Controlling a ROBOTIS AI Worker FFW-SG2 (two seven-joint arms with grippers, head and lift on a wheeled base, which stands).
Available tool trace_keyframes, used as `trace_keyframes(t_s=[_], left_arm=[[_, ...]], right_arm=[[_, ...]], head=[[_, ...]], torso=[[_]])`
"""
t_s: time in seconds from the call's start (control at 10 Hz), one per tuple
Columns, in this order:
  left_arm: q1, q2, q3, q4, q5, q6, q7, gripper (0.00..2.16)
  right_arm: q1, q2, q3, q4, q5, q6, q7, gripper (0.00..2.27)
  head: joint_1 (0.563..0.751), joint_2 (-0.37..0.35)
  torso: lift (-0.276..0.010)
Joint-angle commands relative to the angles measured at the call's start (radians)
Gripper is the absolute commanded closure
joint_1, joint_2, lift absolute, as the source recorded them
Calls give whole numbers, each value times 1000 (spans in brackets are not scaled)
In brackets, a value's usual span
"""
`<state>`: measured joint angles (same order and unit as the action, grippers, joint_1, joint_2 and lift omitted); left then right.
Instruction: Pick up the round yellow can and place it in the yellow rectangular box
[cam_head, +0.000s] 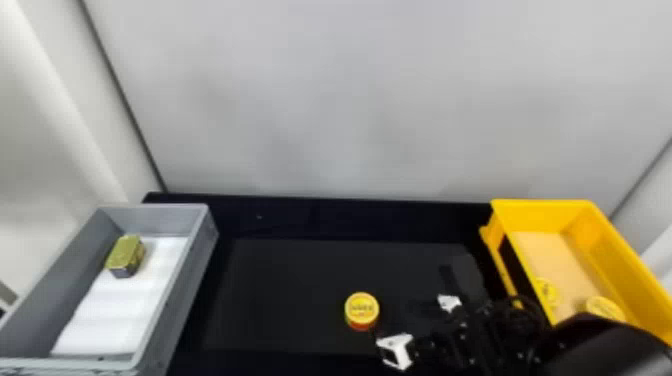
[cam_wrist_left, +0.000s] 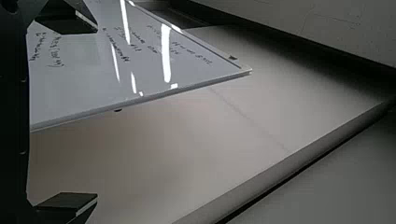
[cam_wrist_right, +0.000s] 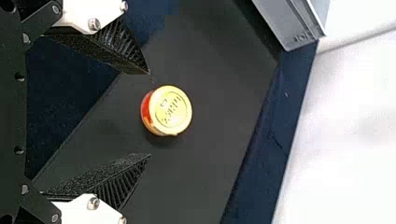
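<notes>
Head view, round yellow can with a red lower side: upright (cam_head: 362, 310) on the black worktop (cam_head: 280, 295), in its nearer part, between the boxes, well apart from the far edge
Head view, right hand: low over the worktop (cam_head: 409, 299), just beside the can, on its right, fingers spread wide
Head view, yellow rectangular box of plastic: at the worktop's right edge (cam_head: 537, 212), with two round yellow lidded cans (cam_head: 603, 307) inside
Head view, grey plastic box: at the left edge (cam_head: 155, 212), holding a white liner (cam_head: 120, 310) and a gold-topped rectangular tin (cam_head: 125, 252)
Left wrist view, left hand: fingers wide apart (cam_wrist_left: 97, 112), a glossy white board with handwriting (cam_wrist_left: 144, 60) beyond
Right wrist view, right hand: two ridged black fingers standing wide (cam_wrist_right: 149, 114), the can just past their tips, touching neither
</notes>
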<state>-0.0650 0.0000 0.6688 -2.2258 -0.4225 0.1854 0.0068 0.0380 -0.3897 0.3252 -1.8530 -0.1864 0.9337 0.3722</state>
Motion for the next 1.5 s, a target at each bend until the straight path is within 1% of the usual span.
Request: trace_keyframes(t_s=[0.0, 0.2, 0.3, 0.5, 0.7, 0.9, 1.2, 1.4], left_arm=[[-4, -3, -3, 3, -6, -3, -2, 22], [-12, -3, -4, 5, -15, -7, -8, 22], [-13, -3, -4, 5, -18, -10, -10, 22], [-16, -3, -4, 6, -24, -17, -10, 22], [-15, -3, 3, 6, -24, -18, -11, 22], [-16, -3, 3, 8, -24, -21, -11, 22], [-16, -3, 0, 8, -24, -23, -11, 22], [-16, -3, -3, 8, -24, -26, -11, 24]], right_arm=[[-67, -1, 31, 61, 136, 33, 120, 191], [-109, 2, 45, 87, 237, 30, 225, 193], [-125, 2, 55, 109, 249, 21, 248, 193], [-132, 3, 85, 141, 305, -93, 286, 194], [-118, 5, 91, 182, 329, -197, 308, 193], [-116, 8, 95, 202, 346, -261, 312, 193], [-130, 19, 115, 250, 369, -283, 312, 194], [-145, 26, 124, 307, 369, -298, 309, 194]], head=[[686, 14], [686, 14], [686, 14], [686, 14], [686, 14], [686, 14], [686, 14], [686, 14]], torso=[[-55], [-55], [-55], [-55], [-55], [-55], [-55], [-55]])
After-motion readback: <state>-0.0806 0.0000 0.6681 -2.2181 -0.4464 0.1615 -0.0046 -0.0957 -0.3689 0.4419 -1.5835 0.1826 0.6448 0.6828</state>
